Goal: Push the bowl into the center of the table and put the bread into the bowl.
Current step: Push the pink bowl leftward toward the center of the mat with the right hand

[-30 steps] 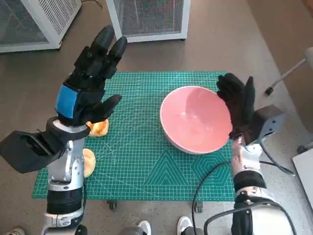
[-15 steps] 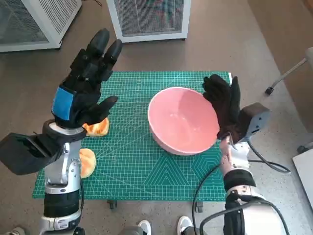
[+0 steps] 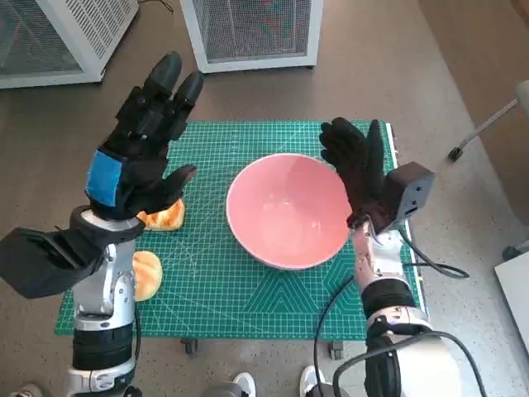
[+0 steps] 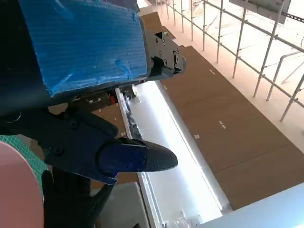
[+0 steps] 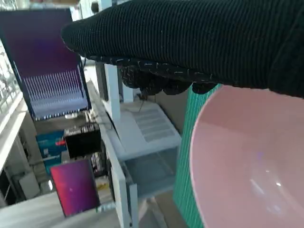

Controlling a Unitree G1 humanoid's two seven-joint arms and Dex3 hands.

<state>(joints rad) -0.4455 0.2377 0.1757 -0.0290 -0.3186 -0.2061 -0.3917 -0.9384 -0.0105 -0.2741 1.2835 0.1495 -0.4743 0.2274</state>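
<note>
Pink bowl [image 3: 288,212]: upright on the green cutting mat [image 3: 223,289], near the middle of the tabletop, slightly toward its right half; inside bare. Also seen in the right wrist view [image 5: 251,161], rim close under the glove, and as a pink edge in the left wrist view [image 4: 16,190].

Right hand [image 3: 357,172]: black knitted glove, flat and raised on edge, palm against the bowl's right rim; fingers [image 3: 343,136] straight and slightly apart, gripping nothing. In the right wrist view, a dark knitted band [image 5: 199,42] above the bowl.

Left hand [image 3: 140,153]: black with blue tape on its back, held up above the mat's left part, well apart from the bowl; fingers [image 3: 169,78] spread wide, holding nothing. In the left wrist view [image 4: 90,95], blue tape large at one side, one black finger [image 4: 135,156] stretched out into open air.

Bread, first piece [image 3: 164,217]: golden, lying on the mat's left part, partly hidden under the left hand. Bread, second piece [image 3: 147,273]: rounder, paler, at the mat's left edge, beside the left forearm. Both outside the bowl.

White mesh cabinets [image 3: 252,29]: standing on the brown floor beyond the far edge of the tabletop.

Shoes [image 3: 244,385]: white toes on the floor at the near edge.
</note>
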